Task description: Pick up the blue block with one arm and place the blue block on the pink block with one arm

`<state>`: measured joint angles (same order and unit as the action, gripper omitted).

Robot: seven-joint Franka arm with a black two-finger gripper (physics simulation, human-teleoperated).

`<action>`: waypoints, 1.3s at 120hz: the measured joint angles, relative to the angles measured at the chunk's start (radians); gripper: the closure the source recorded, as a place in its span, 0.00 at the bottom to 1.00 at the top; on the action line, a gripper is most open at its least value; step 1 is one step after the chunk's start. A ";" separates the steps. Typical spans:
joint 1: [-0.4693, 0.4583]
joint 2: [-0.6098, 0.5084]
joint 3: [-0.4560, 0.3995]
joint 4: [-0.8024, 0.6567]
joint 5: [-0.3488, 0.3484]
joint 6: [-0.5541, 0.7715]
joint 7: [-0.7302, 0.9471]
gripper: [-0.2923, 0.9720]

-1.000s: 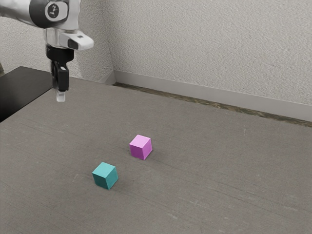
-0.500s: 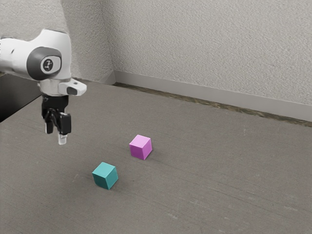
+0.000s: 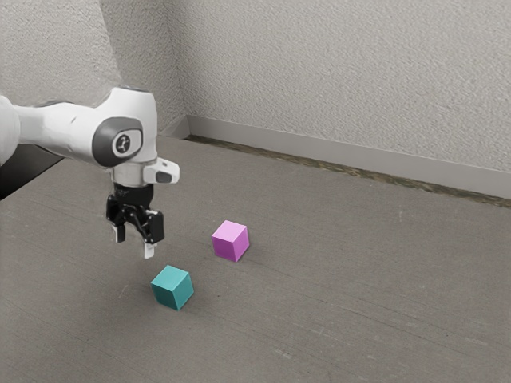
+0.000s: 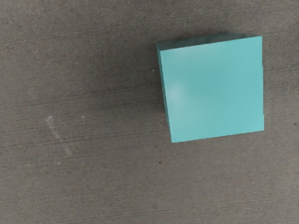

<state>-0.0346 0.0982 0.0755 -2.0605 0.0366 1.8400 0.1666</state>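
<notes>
black two-finger gripper spread, empty | hovers near small teal-blue cube | grasp, stacking on small pink cube pending

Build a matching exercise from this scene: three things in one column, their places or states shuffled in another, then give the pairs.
Things:
1. blue block
2. pink block
3. jaws

Places or states:
A. open above the table, holding nothing
B. on the table, the block closer to the jaws
C. on the table, the block nearer the wall

Pairs: 1-B; 2-C; 3-A
</notes>
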 joint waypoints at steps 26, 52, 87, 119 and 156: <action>0.005 0.071 -0.009 0.003 -0.021 0.059 -0.055 0.23; 0.003 0.131 -0.032 0.018 -0.035 0.102 -0.094 0.23; -0.028 0.236 -0.034 0.078 -0.063 0.132 -0.128 0.23; -0.035 0.292 -0.034 0.078 -0.073 0.161 -0.148 0.23; -0.034 0.303 -0.034 0.075 -0.073 0.175 -0.163 0.25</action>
<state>-0.0689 0.4008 0.0419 -1.9850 -0.0362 2.0153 0.0034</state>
